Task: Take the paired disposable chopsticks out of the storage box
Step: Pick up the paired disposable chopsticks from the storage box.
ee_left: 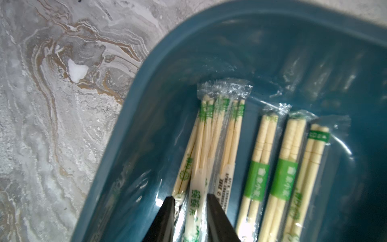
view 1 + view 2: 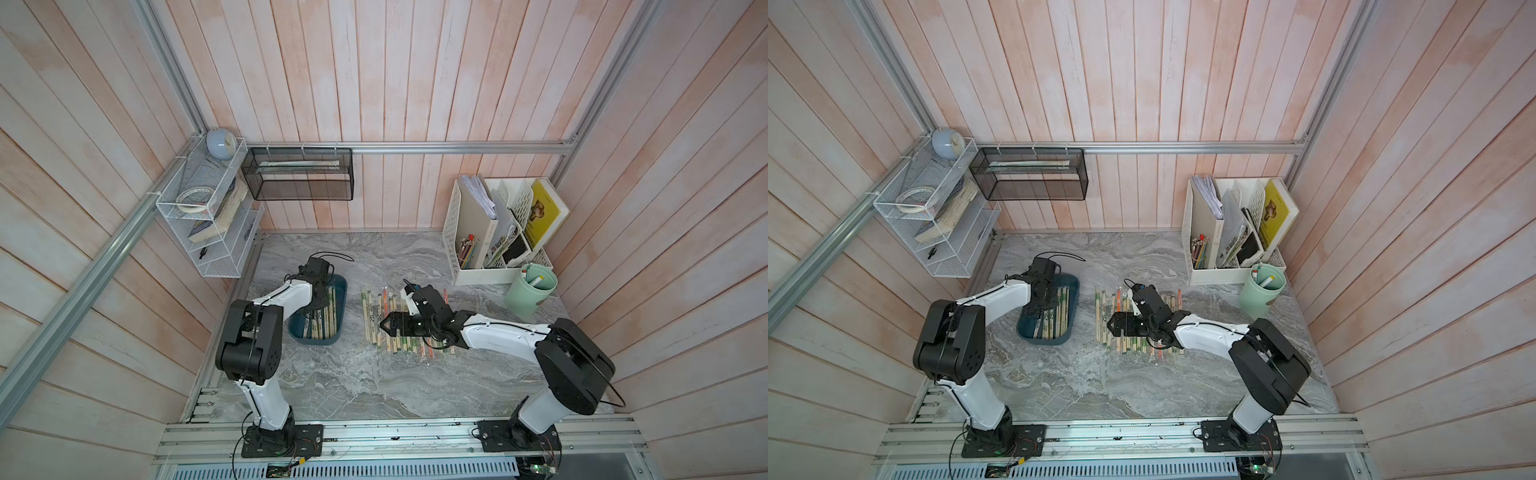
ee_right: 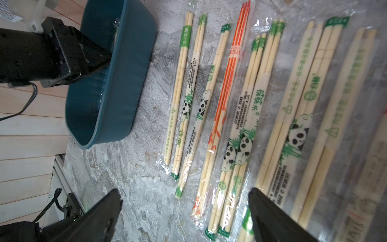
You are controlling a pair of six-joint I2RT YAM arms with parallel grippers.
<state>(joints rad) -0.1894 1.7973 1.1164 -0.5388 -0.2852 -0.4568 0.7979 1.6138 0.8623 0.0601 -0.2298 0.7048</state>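
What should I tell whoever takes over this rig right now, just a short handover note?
Left gripper: down in the storage box, jaws narrowly apart astride one sleeved pair; grip unclear.
Right gripper: open, empty, above the removed pairs.
Done: a row of pairs lies on the table beside the box.
To do: several pairs in the box to take out.

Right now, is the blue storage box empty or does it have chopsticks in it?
Not empty. Several sleeved chopstick pairs lie inside the storage box, seen in the left wrist view and both top views.
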